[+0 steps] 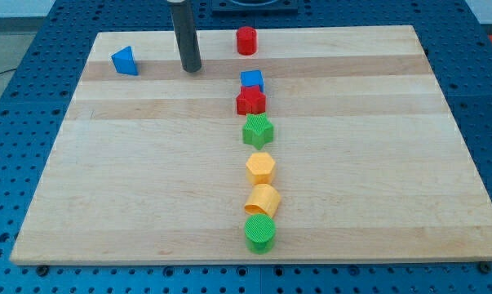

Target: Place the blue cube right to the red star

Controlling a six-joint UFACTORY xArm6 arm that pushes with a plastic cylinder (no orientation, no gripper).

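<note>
Green cylinder [260, 232] sits nearest; blue cube [251, 80] lies right of my tip [191, 69]; no jaws.

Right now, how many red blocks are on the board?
2. A red cylinder stands near the view's top edge, right of my tip. The red star lies lower, touching the blue cube just above it. None seems hidden.

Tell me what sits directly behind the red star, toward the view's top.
The blue cube touches the red star there; the star hides its lower front. My tip stands apart, to the view's left.
</note>
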